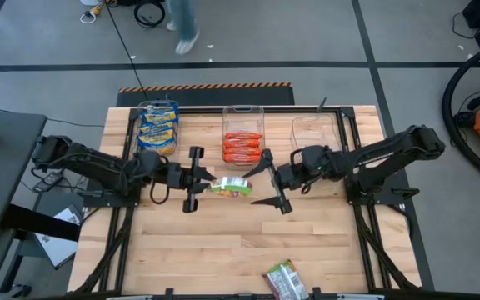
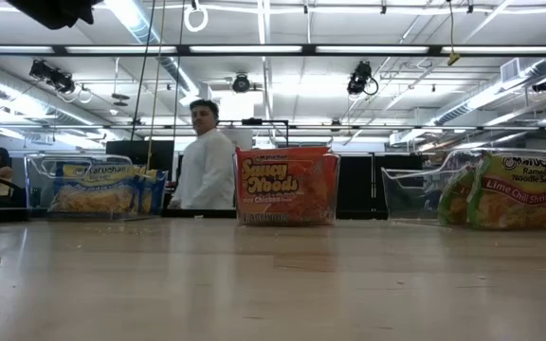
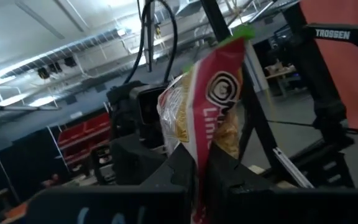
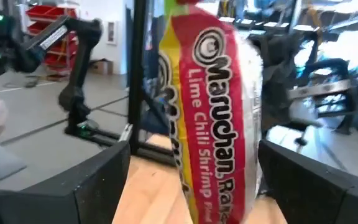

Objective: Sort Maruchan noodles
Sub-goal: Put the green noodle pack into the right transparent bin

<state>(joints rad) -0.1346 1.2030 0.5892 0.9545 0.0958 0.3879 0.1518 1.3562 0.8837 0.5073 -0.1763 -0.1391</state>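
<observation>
left gripper (image 1: 205,177) clamped on lime packet (image 1: 231,187), held above desk (image 1: 223,250) just in front of the middle bin (image 1: 243,112). right gripper (image 1: 267,183) spread wide around packet's other end.

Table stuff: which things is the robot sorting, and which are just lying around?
Sorting:
- lime chili shrimp packet, pinched by the fingers of the left gripper
- yellow-and-blue packets
- orange packets
- packet at the front edge of the table

Just around:
- clear bins, which only hold packets
- person behind the table
</observation>
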